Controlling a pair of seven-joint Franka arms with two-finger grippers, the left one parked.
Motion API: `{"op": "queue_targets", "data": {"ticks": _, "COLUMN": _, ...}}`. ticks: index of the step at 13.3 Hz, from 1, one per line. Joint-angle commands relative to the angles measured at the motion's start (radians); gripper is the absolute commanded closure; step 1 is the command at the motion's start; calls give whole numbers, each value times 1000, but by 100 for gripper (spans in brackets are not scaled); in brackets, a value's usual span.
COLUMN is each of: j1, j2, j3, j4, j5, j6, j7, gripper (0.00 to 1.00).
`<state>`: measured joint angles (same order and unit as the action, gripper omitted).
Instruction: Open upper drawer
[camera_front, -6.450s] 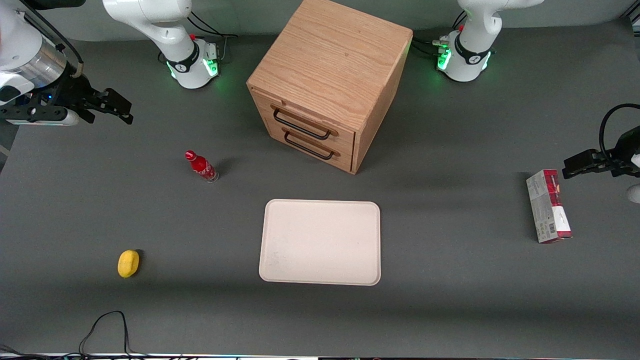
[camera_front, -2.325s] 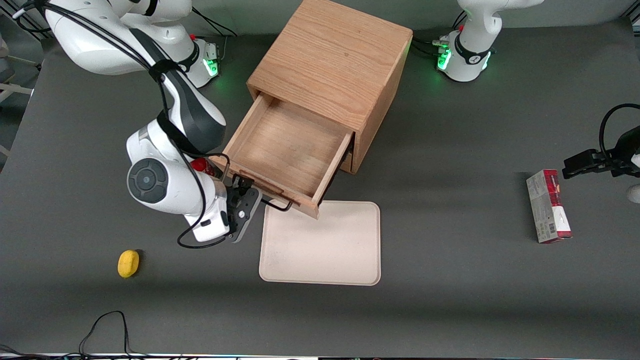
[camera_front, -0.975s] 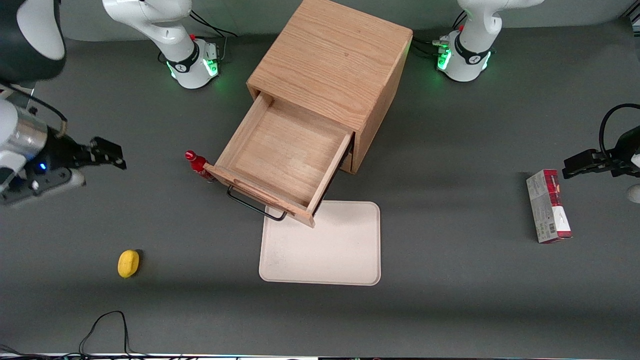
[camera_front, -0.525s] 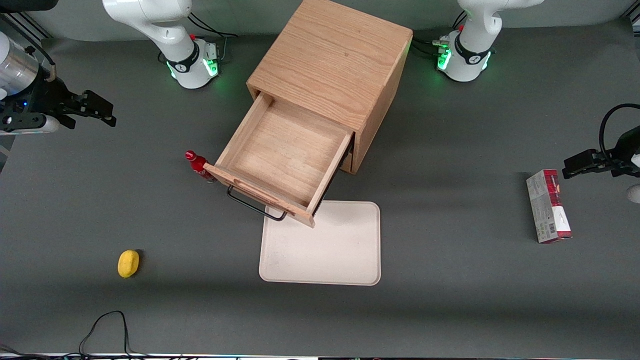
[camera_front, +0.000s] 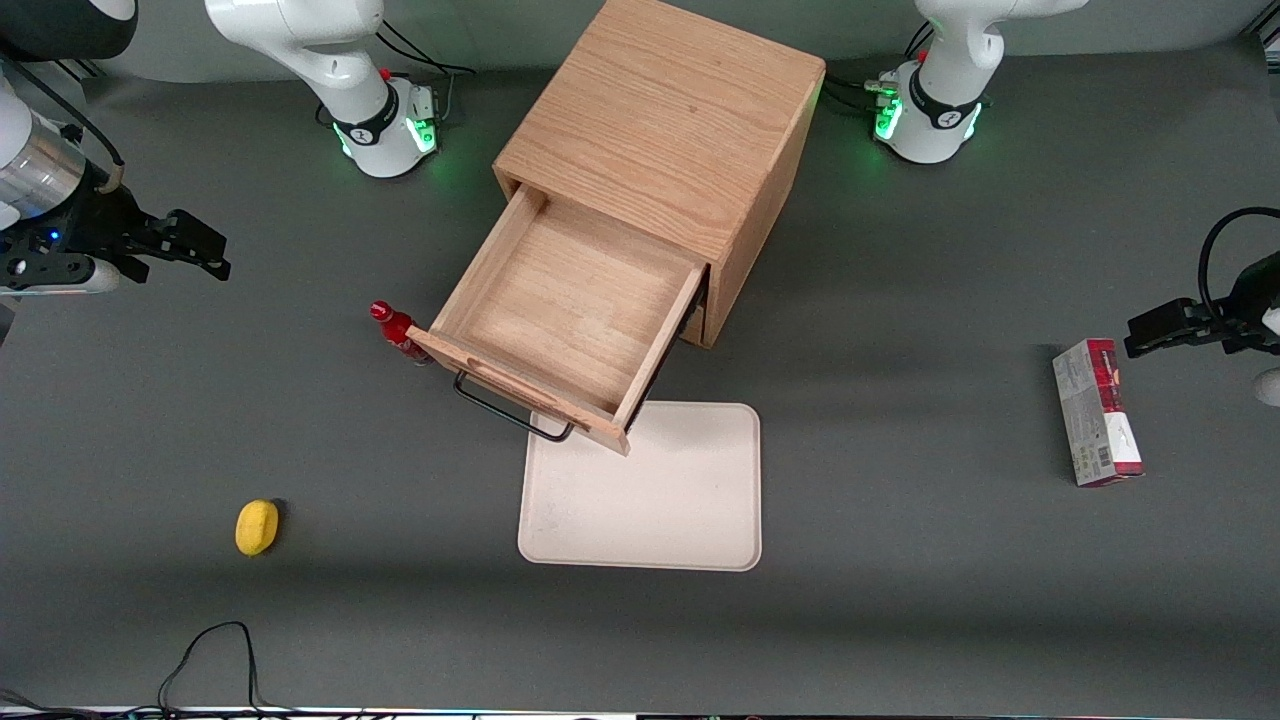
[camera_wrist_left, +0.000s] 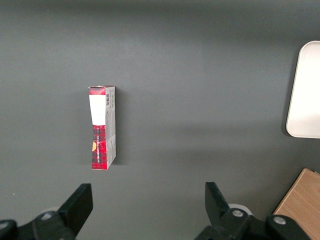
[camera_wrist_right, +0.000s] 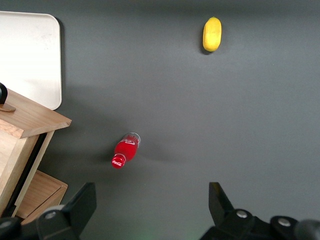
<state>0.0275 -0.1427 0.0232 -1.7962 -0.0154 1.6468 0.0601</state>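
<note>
Upper drawer (camera_front: 565, 315) stands pulled well out of the cabinet (camera_front: 660, 130), bare wood inside, nothing in it. Its black bar handle (camera_front: 508, 412) faces the front camera at a slant, and the drawer's front corner overhangs the edge of the tray (camera_front: 650, 500). In the right wrist view a corner of the drawer (camera_wrist_right: 27, 117) and one end of the handle (camera_wrist_right: 3, 93) show, with the lower drawer (camera_wrist_right: 37, 194) shut beneath it.

Gripper (camera_front: 190, 245) hangs in the air at the working arm's end of the table, well apart from the drawer and holding nothing. Its two black fingers (camera_wrist_right: 80, 205) stand wide apart, with bare table between them.

Red bottle (camera_front: 398, 332) stands upright on the table just beside the drawer's front corner, on the working arm's side; whether it touches the wood, can't tell. The right wrist view looks down on its cap (camera_wrist_right: 126, 150).

Lemon (camera_front: 256, 526) lies nearer the front camera than the bottle, toward the working arm's end, also seen from the right wrist (camera_wrist_right: 212, 34).

Tray is cream, empty, lying flat, nearer the front camera than the cabinet.

Carton (camera_front: 1096, 412), red and grey, lies flat toward the parked arm's end, well apart from everything else; the left wrist view shows it too (camera_wrist_left: 102, 128).
</note>
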Motion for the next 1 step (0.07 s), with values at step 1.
{"op": "queue_targets", "data": {"ticks": 1, "j1": 5, "j2": 12, "j3": 0, "j4": 15, "j5": -12, "j6": 7, "j7": 26, "gripper": 0}}
